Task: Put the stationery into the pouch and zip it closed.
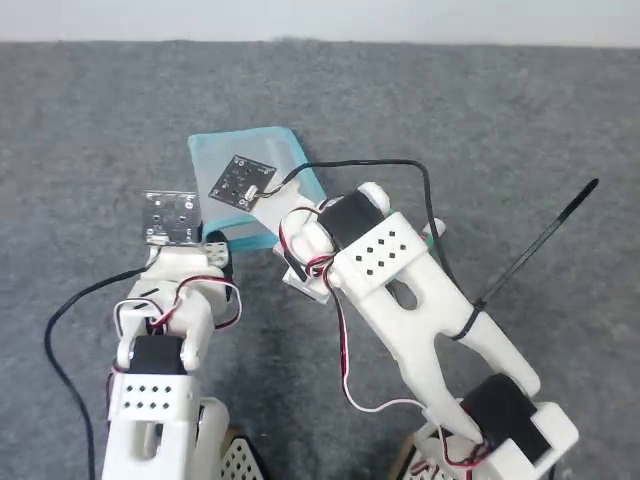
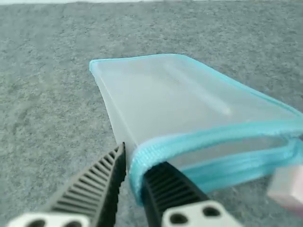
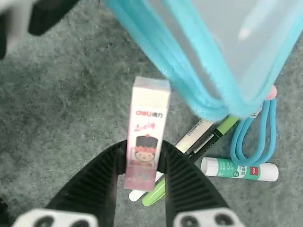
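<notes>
The pouch (image 1: 275, 150) is translucent with a teal zip edge (image 2: 189, 142) and is held up off the grey carpet at its near edge. My left gripper (image 2: 132, 175) is shut on the near corner of that zip edge, one finger on each side of the teal trim. My right gripper (image 3: 144, 161) is shut on a pink eraser (image 3: 147, 127) and holds it just in front of the pouch mouth (image 3: 199, 90). The eraser (image 2: 286, 187) also shows beside the mouth in the left wrist view. In the high view my right gripper (image 1: 298, 262) sits at the pouch's near edge.
Under the right gripper lie a green pen (image 3: 222, 127), a white pen (image 3: 194, 135) and a glue stick (image 3: 239, 169), beside a blue cord loop (image 3: 253, 137) that hangs off the pouch's corner. A black cable (image 1: 400, 165) arcs over the right arm. Grey carpet (image 1: 520, 120) surrounds the pouch.
</notes>
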### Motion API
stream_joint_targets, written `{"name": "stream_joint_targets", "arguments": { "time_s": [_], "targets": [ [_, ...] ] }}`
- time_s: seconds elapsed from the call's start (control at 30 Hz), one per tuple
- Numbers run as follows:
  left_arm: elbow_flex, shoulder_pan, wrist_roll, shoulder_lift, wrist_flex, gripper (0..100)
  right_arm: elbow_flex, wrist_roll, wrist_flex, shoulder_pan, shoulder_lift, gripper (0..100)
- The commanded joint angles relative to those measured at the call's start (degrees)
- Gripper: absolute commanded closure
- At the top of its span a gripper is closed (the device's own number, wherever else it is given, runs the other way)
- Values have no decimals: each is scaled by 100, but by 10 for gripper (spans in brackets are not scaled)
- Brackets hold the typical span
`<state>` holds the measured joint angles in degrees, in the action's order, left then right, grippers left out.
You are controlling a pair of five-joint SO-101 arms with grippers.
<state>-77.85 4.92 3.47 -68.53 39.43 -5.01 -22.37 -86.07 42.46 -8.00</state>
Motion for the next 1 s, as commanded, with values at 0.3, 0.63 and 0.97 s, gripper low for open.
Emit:
{"name": "stream_joint_targets", "arguments": {
  "time_s": [0.3,0.63,0.97],
  "targets": [
    [110,-800,-387,-141,44,989,1600,1116,-391,-919,1297,993],
    [22,-1679,-958,-141,88,989,3051,1187,-945,-927,1877,993],
    [31,-1679,-1169,-149,220,989,3763,1011,-1675,-954,2800,993]
  ]
}}
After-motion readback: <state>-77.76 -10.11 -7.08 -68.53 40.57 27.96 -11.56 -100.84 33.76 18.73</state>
